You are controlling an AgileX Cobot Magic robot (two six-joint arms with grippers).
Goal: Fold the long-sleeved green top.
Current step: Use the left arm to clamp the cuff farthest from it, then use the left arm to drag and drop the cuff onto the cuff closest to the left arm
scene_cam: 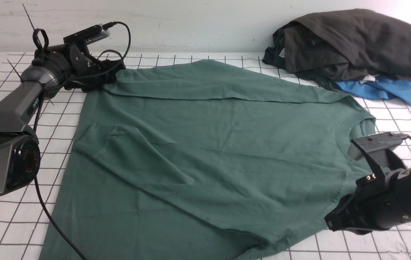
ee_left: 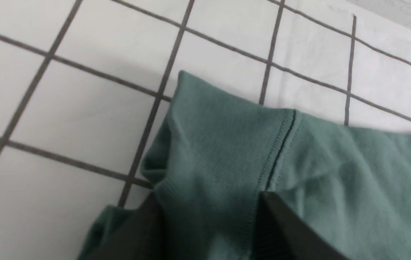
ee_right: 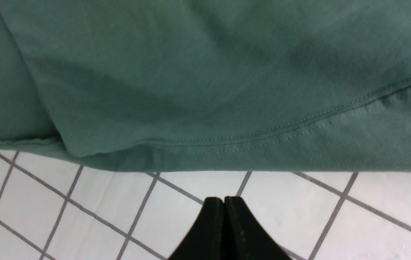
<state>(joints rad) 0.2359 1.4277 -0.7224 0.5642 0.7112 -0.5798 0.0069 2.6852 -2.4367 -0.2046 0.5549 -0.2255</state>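
Note:
The green long-sleeved top (scene_cam: 209,144) lies spread on the gridded table, neck (scene_cam: 362,126) toward the right. One sleeve (scene_cam: 209,81) runs along the far edge, and its ribbed cuff (ee_left: 220,151) lies between my left gripper's (scene_cam: 113,74) (ee_left: 209,196) parted fingers (ee_left: 147,224), which straddle the cloth without visibly pinching it. Another sleeve (scene_cam: 129,148) lies folded over the body. My right gripper (scene_cam: 330,222) (ee_right: 224,198) is shut and empty over bare table, just off the top's near right edge (ee_right: 227,159).
A heap of dark grey-black garments (scene_cam: 353,43) with a bright blue one (scene_cam: 382,90) under it sits at the far right corner. The white tablecloth with grey grid lines (scene_cam: 7,216) shows on both sides of the top. The left arm's cable (scene_cam: 52,216) trails across the near left.

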